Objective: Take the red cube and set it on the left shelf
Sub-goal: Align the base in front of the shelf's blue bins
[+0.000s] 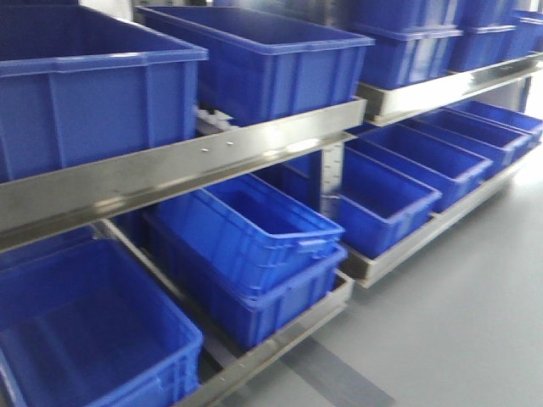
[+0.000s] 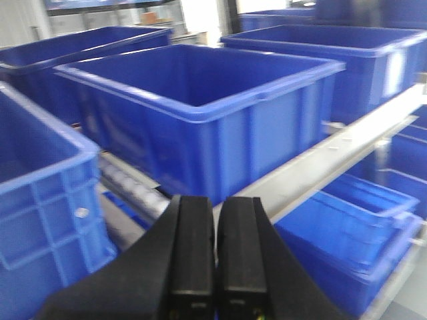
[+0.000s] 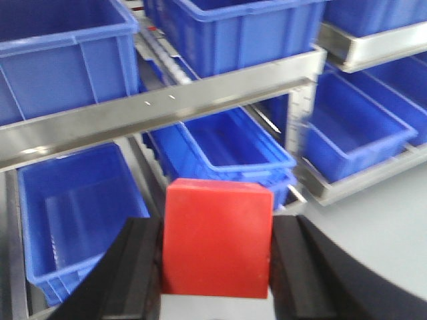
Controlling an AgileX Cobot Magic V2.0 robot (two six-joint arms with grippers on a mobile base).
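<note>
My right gripper [image 3: 215,257] is shut on the red cube [image 3: 217,239], holding it in the air in front of the left shelf [image 3: 167,107]. The shelf is a tiered steel rack with blue crates; its lower-tier crate [image 3: 77,217] lies below and left of the cube. My left gripper [image 2: 215,250] is shut and empty, its black fingers [image 2: 193,247] pressed together in front of an upper-tier crate [image 2: 200,113]. In the front view the shelf rail [image 1: 178,165] crosses the frame; neither gripper nor the cube shows there.
Several blue crates fill both tiers [image 1: 271,59] [image 1: 246,246]. White roller tracks [image 2: 130,187] run between the upper crates. A second rack section [image 1: 441,89] stands to the right. Grey floor [image 1: 458,322] lies in front of the racks.
</note>
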